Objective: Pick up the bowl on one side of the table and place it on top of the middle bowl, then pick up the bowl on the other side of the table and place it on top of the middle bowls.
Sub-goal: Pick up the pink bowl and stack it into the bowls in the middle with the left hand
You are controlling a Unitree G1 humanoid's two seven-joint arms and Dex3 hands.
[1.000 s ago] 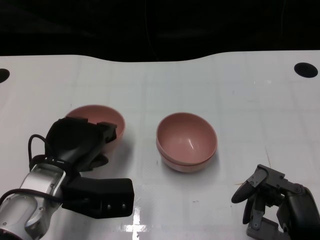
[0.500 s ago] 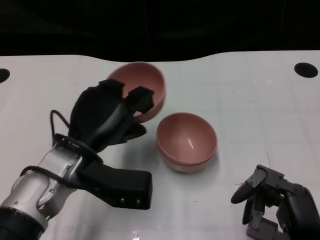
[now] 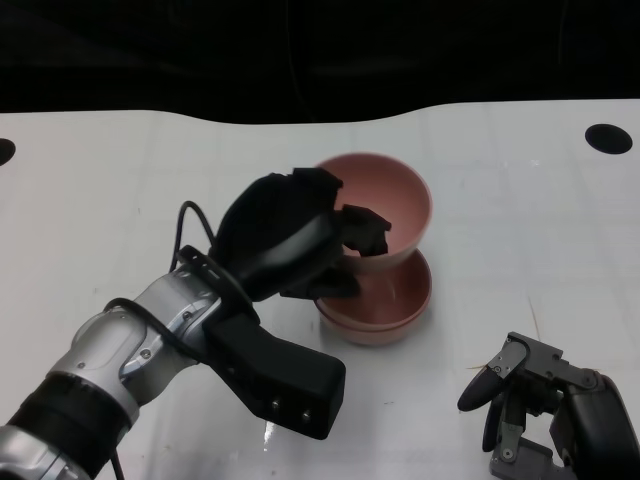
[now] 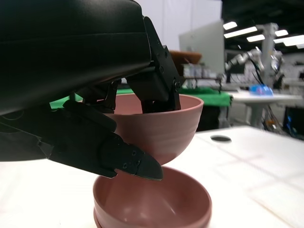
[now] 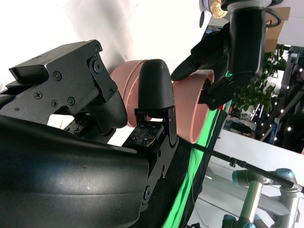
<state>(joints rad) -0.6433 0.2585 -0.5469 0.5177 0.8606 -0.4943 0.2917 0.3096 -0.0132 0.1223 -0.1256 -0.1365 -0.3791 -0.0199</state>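
Note:
My left hand [image 3: 290,235] grips a pink bowl [image 3: 395,195] by its near rim, fingers inside and thumb outside, and holds it tilted just above the middle pink bowl [image 3: 400,300]. The middle bowl shows a second rim line below its own. In the left wrist view the held bowl [image 4: 161,128] hangs a short way over the lower bowl [image 4: 156,204], apart from it. My right hand [image 3: 540,400] rests low at the near right of the table, holding nothing, its fingers loosely bent. The right wrist view shows the bowl [image 5: 194,114] beyond my right hand's fingers [image 5: 95,95].
The white table [image 3: 520,230] ends at a dark curved far edge. A black round hole [image 3: 611,138] lies at the back right, and another [image 3: 5,150] at the left edge. My left forearm crosses the near left of the table.
My left hand lifted the left-side bowl off the table and carried it right and away from me, until it hangs over the middle bowl. The right hand stayed put.

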